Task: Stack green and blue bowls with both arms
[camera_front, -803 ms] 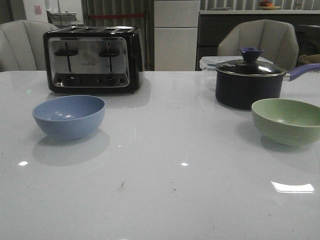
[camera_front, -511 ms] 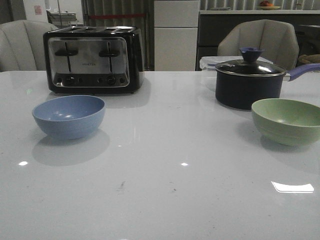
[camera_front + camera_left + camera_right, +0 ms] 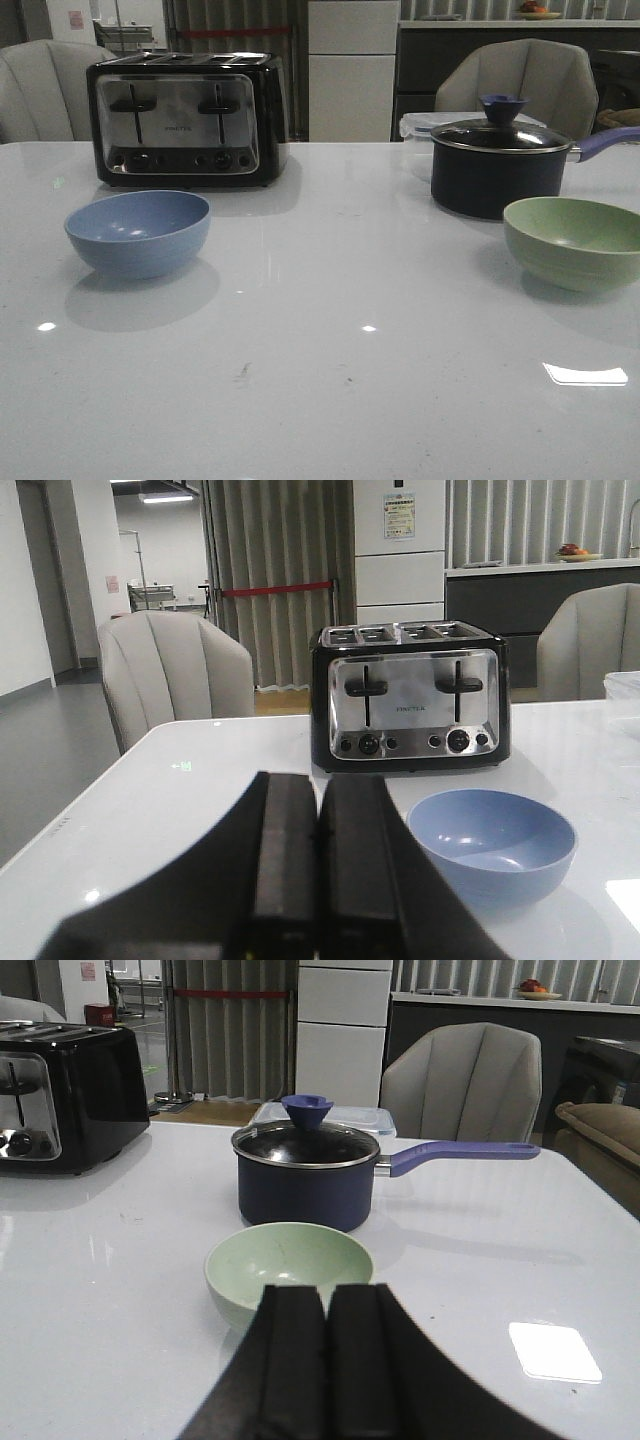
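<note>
Stacking not begun | blue bowl (image 3: 138, 233) before toaster (image 3: 186, 118), green bowl (image 3: 575, 241) well apart | both arms' fingers (image 3: 284, 865) pressed together, empty

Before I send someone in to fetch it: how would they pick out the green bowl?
On the white table, find the dark saucepan with its purple-blue handle, on the right side in the front view. The green bowl sits apart, just in front of it, nearer the robot. It is open, empty and pale sage; the matching blue bowl stands far left, before the toaster.
</note>
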Controlling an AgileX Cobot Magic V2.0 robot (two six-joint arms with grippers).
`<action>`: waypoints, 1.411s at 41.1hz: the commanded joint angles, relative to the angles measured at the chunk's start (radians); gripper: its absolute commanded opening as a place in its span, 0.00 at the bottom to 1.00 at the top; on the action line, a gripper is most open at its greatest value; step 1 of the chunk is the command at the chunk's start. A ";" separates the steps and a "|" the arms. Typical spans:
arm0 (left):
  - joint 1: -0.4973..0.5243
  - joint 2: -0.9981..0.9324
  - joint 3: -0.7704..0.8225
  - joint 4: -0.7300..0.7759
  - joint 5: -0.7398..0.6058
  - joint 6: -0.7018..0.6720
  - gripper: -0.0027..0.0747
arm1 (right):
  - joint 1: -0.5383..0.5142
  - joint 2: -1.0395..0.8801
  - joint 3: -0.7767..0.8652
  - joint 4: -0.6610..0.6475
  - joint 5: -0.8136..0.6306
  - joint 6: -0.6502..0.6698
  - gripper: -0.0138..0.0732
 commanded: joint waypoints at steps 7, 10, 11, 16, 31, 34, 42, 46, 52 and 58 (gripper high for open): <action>0.003 -0.020 -0.053 0.001 -0.123 -0.003 0.15 | 0.002 -0.018 -0.095 0.017 -0.088 0.000 0.22; 0.003 -0.018 -0.130 -0.005 -0.075 -0.003 0.15 | 0.002 -0.018 -0.154 0.017 -0.055 0.000 0.22; 0.003 -0.016 -0.156 -0.008 -0.049 -0.003 0.15 | 0.002 -0.017 -0.182 0.016 -0.040 0.000 0.22; 0.003 0.022 -0.325 -0.008 0.111 -0.003 0.15 | 0.002 0.017 -0.312 0.009 0.049 0.000 0.22; 0.003 0.325 -0.675 -0.026 0.540 -0.003 0.15 | 0.002 0.336 -0.658 0.000 0.394 0.000 0.22; 0.003 0.370 -0.672 -0.032 0.559 -0.003 0.15 | 0.002 0.398 -0.660 0.000 0.439 0.000 0.22; 0.003 0.464 -0.672 -0.039 0.644 -0.003 0.15 | 0.002 0.544 -0.656 -0.005 0.544 0.000 0.22; 0.003 0.503 -0.671 -0.040 0.641 -0.003 0.15 | 0.002 0.610 -0.656 -0.005 0.564 0.000 0.22; 0.003 0.543 -0.671 -0.040 0.646 -0.003 0.15 | 0.002 0.702 -0.656 -0.005 0.579 0.000 0.22; 0.003 0.565 -0.671 -0.040 0.639 -0.003 0.28 | 0.002 0.773 -0.656 -0.005 0.576 0.000 0.31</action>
